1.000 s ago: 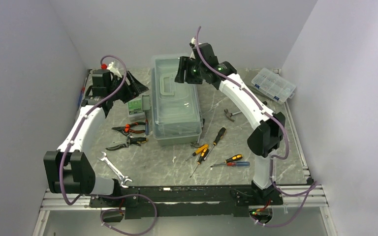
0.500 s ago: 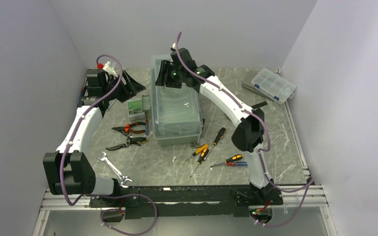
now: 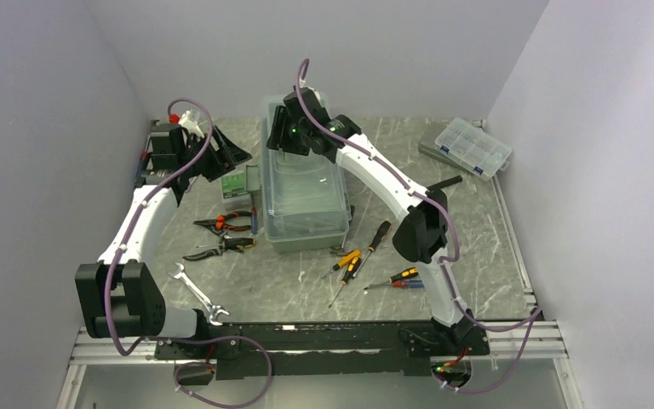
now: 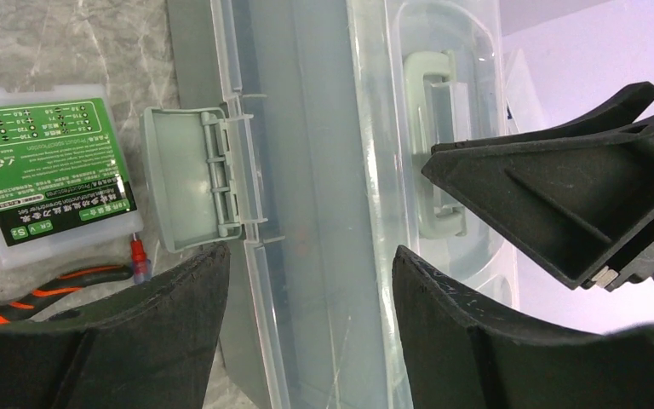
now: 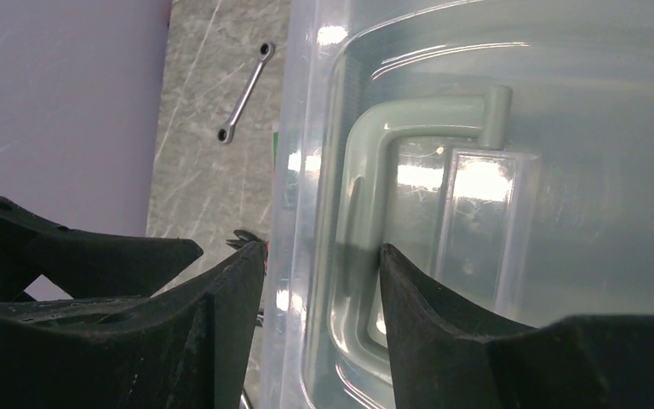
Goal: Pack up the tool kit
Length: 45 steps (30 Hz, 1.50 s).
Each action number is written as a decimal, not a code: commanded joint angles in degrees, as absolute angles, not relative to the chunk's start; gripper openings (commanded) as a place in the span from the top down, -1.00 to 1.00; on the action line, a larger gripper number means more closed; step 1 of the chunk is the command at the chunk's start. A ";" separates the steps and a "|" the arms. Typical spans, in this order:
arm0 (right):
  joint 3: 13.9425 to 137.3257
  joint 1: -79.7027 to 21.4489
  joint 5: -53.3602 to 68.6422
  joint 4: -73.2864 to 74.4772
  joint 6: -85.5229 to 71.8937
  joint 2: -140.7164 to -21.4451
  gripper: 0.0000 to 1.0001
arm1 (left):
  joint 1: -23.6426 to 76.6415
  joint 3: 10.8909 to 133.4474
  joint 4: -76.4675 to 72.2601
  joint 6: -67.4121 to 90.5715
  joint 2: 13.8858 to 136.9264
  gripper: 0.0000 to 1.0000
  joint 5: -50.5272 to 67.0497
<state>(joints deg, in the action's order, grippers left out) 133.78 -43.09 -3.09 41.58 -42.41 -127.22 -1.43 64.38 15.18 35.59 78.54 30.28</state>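
Nearest the arm bases, a wrench [image 3: 197, 296] lies at 7 o'clock from the toolbox [image 3: 306, 204], screwdrivers [image 3: 366, 256] at 5 o'clock and pliers [image 3: 221, 236] at 8 o'clock, all loose on the table [image 3: 289, 290]. Mid-table stands the toolbox itself, translucent lid down. Farther back, the left gripper [image 3: 228, 151] hangs at its 10 o'clock, jaws wide apart and holding nothing, while the right gripper [image 3: 279, 138] sits over the lid's 11 o'clock end, the lid rim and handle [image 5: 366, 221] showing between its parted jaws.
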 commanded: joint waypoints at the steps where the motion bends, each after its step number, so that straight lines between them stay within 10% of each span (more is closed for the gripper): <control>1: 131.74 -43.77 5.75 39.73 -44.17 -128.37 -0.08 | -1.67 63.19 11.52 35.88 77.30 -0.45 32.57; 13: 119.56 -41.93 29.26 20.02 -51.64 -123.61 -0.07 | -1.58 62.31 7.82 40.25 81.96 -0.29 35.86; 45: 111.53 -40.31 37.52 8.17 -58.03 -121.57 -0.06 | -1.68 75.83 10.49 44.35 87.75 -0.17 38.31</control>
<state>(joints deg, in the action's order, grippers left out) 112.73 -38.57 33.10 9.52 -56.18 -122.13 -1.65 72.51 13.15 41.91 86.63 35.03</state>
